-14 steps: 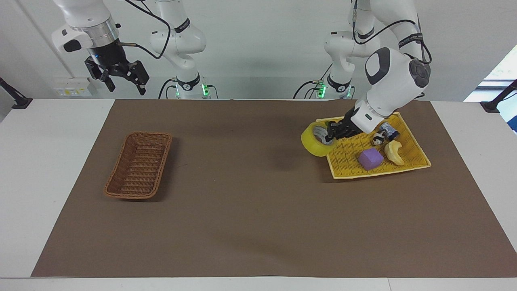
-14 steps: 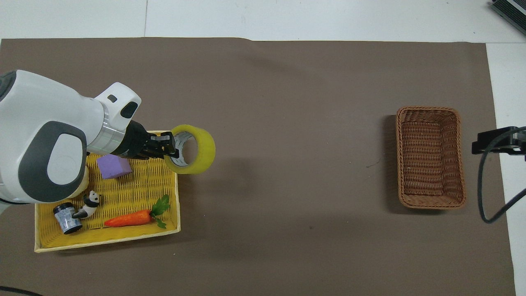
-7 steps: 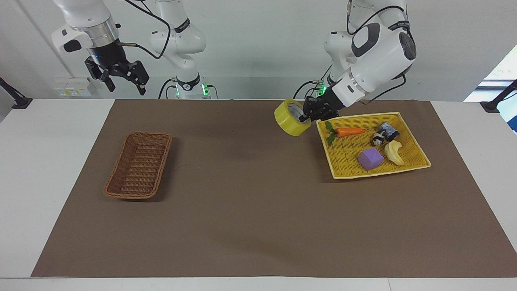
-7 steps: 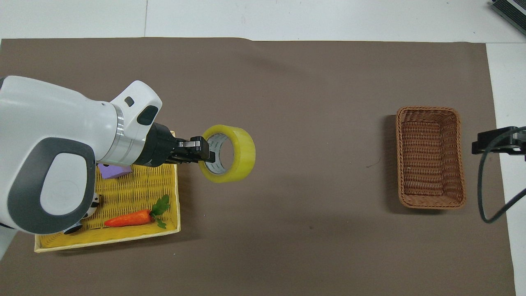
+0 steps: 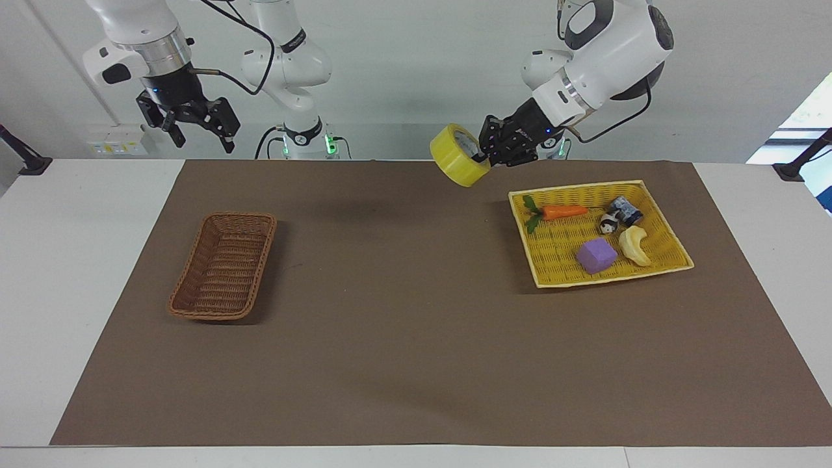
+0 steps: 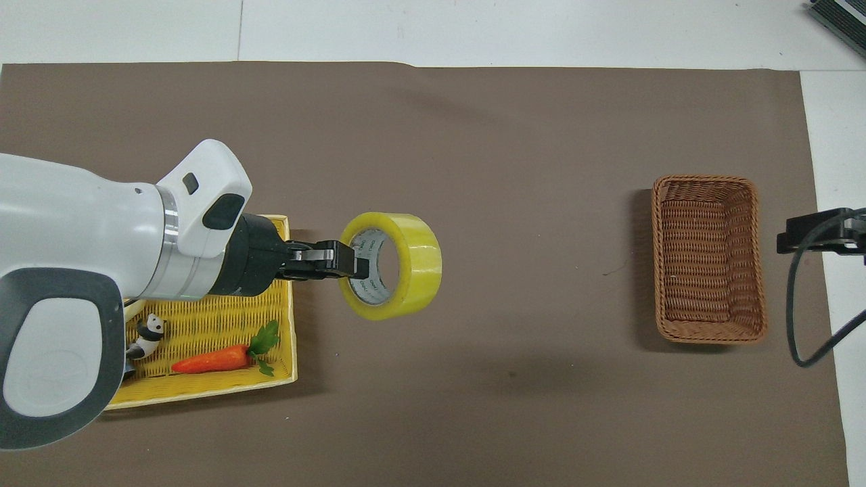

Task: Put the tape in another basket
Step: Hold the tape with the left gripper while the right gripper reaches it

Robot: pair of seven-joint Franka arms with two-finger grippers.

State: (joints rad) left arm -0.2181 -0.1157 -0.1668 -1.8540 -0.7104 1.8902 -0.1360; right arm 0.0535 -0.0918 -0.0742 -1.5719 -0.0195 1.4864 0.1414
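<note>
Since the earlier frames the tape [image 5: 457, 155] has gone from the edge of the yellow tray [image 5: 676, 253] up into the air, carried toward the right arm's end of the table and clear of the tray. Left gripper [image 5: 486, 155] is clamped on the roll's wall, one finger inside the core and the other outside. Roll is wide, translucent yellow, with a grey-white inner core; it hangs tilted on edge, its open core turned back toward the gripper in the overhead view [image 6: 391, 274]. It is over bare brown mat [image 5: 416, 338], just beside the tray's edge and well apart from the basket [image 5: 224, 265]. Basket is dark-brown wicker, narrow and oblong, sitting on the mat toward the right arm's end, far from the tray. On the tray: carrot [image 5: 562, 211], purple cube [image 5: 596, 255], panda figure [image 5: 608, 225], pale banana-shaped piece [image 5: 634, 246]. Right gripper [image 5: 198, 133] waits high above the table's edge, nearer to the robots than the basket, fingers spread, holding nothing.
</note>
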